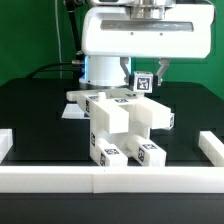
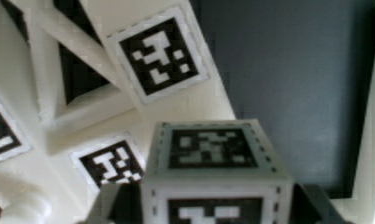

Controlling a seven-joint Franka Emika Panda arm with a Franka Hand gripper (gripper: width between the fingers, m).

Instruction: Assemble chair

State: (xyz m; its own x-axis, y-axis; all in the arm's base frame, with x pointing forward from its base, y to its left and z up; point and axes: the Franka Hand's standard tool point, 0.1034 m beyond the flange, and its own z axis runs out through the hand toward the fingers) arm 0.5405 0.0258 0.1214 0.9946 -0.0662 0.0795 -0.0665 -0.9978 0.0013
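One chunky matte-white chair, black-and-white tagged

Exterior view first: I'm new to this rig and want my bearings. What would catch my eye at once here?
In the exterior view, a cluster of chunky white chair pieces with black-and-white tags sits in the middle of the black table, right under the big white robot arm. The wrist view shows a tagged white block seen close up.

Arm glossy white, rounded boxy casing; fingers dark; black cable behind.
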